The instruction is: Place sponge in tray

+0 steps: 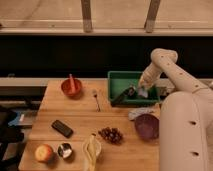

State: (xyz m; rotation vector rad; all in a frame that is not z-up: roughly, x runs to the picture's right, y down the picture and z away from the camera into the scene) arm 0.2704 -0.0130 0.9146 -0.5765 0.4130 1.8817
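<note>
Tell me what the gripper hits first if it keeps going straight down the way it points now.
Most likely the floor of the green tray: the gripper hangs inside it, pointing down. The dark object lies to its left, though depth is unclear.

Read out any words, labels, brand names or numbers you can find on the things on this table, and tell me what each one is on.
No text can be read anywhere.
Flat black rectangular device: no marking shows.
Small round metal tin: any label is too blurred to read.
Green plastic tray: plain, no lettering.
White robot arm: no logo visible; its pincer sits inside the tray.
</note>
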